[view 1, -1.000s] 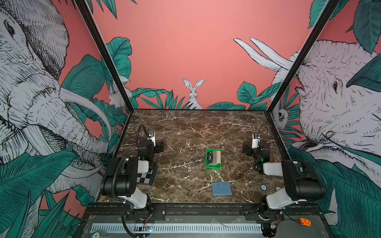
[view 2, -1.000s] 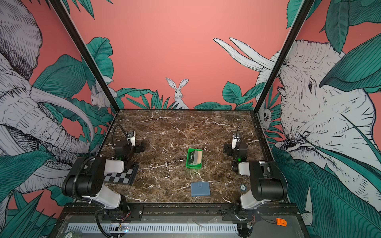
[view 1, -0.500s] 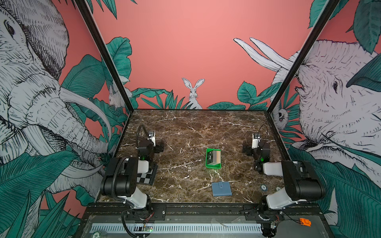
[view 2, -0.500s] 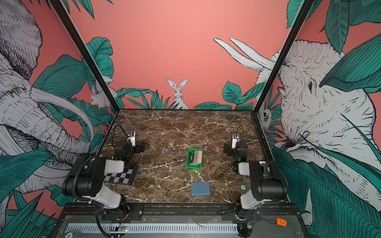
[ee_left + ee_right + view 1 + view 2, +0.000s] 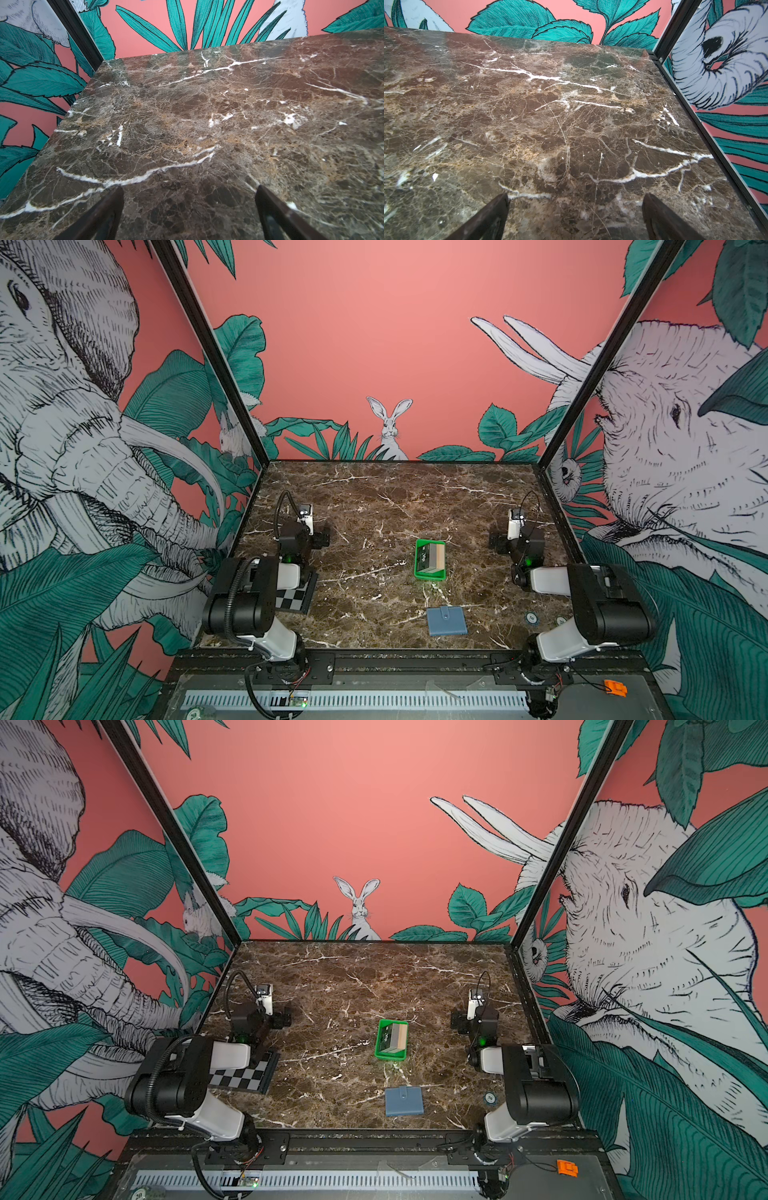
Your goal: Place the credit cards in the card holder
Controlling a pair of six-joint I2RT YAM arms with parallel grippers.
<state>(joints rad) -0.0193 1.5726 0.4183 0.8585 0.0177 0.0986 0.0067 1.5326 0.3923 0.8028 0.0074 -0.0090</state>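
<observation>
The credit cards (image 5: 430, 559) stand in a small green tray (image 5: 429, 576) at mid-table in both top views; a black one marked VIP (image 5: 387, 1040) leans beside a grey and a tan one (image 5: 401, 1038). The card holder (image 5: 446, 621), slate-blue and folded shut with its snap tab on top, lies flat nearer the front edge (image 5: 404, 1101). My left gripper (image 5: 189, 193) hovers open over bare marble at the left, far from both. My right gripper (image 5: 575, 199) is open too, over bare marble at the right. Neither wrist view shows cards or holder.
A black-and-white checkerboard plate (image 5: 297, 597) lies under my left arm. Two small round tokens (image 5: 531, 617) sit at the front right near the right arm's base. Printed walls close the table (image 5: 374, 497) on three sides. An orange part (image 5: 615, 687) rests on the front rail.
</observation>
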